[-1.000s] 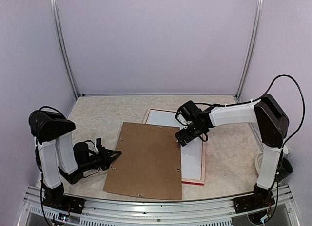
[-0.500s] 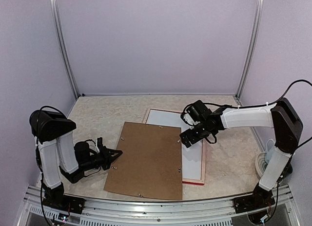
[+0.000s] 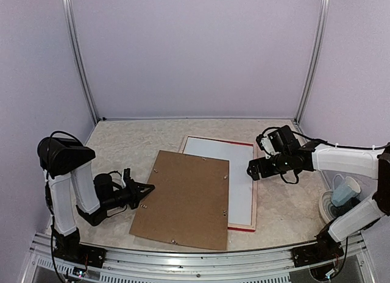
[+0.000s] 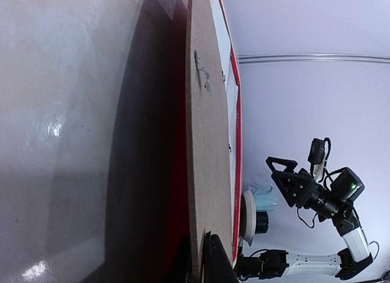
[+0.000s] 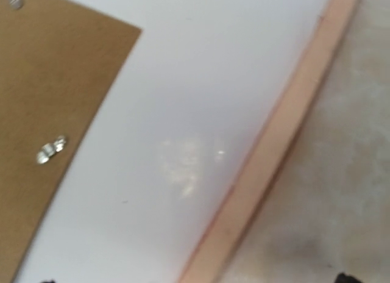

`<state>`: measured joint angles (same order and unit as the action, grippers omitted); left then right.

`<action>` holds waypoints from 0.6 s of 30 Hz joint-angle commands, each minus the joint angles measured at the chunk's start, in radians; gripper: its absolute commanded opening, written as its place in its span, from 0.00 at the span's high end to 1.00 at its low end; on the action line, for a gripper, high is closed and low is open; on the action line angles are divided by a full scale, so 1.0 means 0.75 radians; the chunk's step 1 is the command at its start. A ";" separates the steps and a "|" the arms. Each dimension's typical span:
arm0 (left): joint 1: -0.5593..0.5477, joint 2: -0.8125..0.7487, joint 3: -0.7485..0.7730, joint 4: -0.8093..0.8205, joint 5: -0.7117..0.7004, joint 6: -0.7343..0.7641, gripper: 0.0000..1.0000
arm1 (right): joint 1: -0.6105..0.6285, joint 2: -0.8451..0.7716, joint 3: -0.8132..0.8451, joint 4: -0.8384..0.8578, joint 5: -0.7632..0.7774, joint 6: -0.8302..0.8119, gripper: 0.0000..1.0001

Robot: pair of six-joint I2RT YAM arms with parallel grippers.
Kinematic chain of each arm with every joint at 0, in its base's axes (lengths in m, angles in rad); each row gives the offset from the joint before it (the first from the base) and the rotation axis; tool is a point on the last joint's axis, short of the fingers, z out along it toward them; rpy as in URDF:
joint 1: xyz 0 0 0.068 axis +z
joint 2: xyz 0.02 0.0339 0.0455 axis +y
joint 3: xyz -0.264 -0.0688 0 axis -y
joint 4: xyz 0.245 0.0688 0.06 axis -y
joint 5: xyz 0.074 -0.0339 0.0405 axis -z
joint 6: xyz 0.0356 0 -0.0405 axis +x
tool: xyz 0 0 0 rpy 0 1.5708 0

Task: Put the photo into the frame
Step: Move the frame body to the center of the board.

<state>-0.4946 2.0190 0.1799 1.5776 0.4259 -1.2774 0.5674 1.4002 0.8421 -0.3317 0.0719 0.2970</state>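
Frame (image 3: 254, 191) lay flat on the table (image 3: 122, 149), pale back up, a red strip showing along its near edge. The brown backing board (image 3: 186, 200) covered its left part and ran out over its near-left side. We saw the left gripper (image 3: 146, 190) closed, its tips at the board's left edge, as it had been a second before; whether it pinched the board we could not tell. A white sheet (image 3: 241, 173) filled the frame; photo back or mat, we could not say. Farther back, the right gripper (image 3: 251, 172), jaws spread and empty, hung over the right rim.
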 commanded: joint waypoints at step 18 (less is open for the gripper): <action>0.064 0.083 0.150 0.367 0.091 0.099 1.00 | -0.183 0.131 -0.111 0.250 -0.236 0.132 0.02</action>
<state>-0.4583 2.0682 0.2798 1.5764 0.5117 -1.2739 0.4412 1.4654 0.7387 -0.1810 -0.0742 0.3744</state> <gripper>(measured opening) 0.039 0.987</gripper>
